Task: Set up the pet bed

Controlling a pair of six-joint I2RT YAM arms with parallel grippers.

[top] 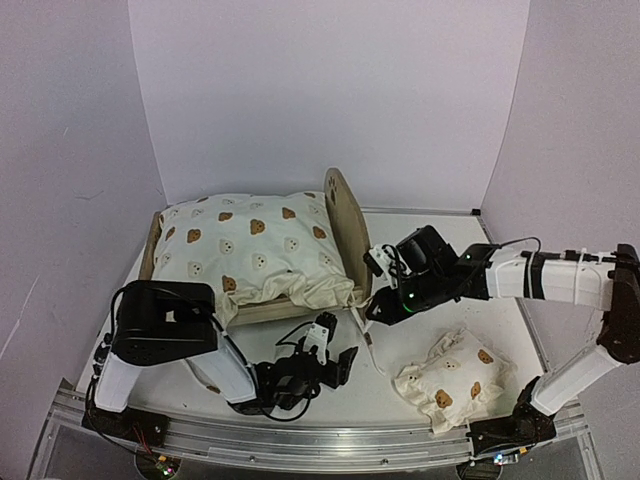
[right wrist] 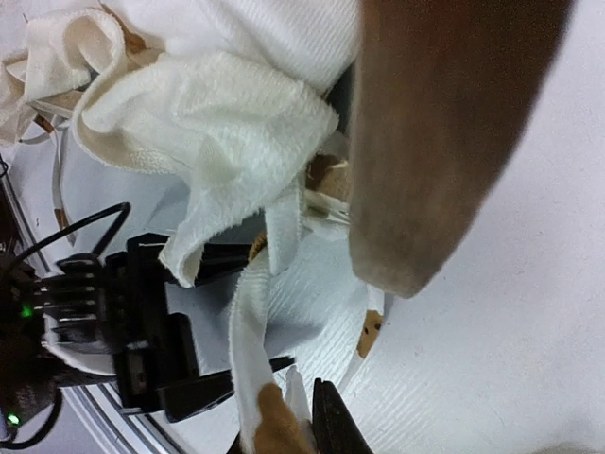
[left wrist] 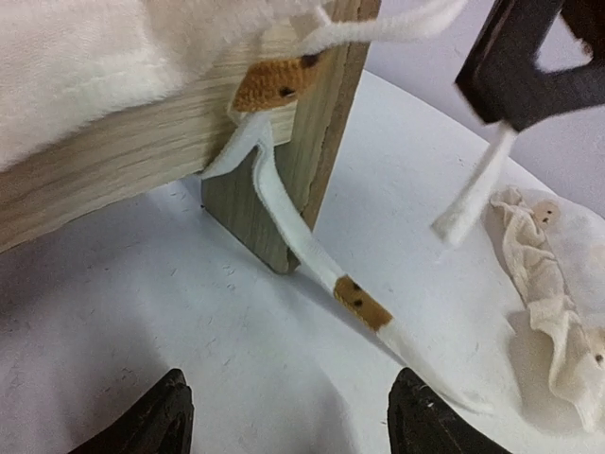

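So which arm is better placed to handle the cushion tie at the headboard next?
Likely right. The right gripper is up against the pet bed headboard, with the cushion tie hanging from its fingers. The left gripper sits low over the table, open, holding nothing.

free: bare table (top: 440, 228) right of the headboard (top: 346, 220); also clear ahead of the left gripper (left wrist: 291, 392) up to the corner post (left wrist: 312, 142) | blocked: floor tie (left wrist: 326, 279) crosses that lane; right gripper (top: 372, 312) with hanging tie (left wrist: 473, 194) crowds the post; pillow (top: 450, 382) fills near right
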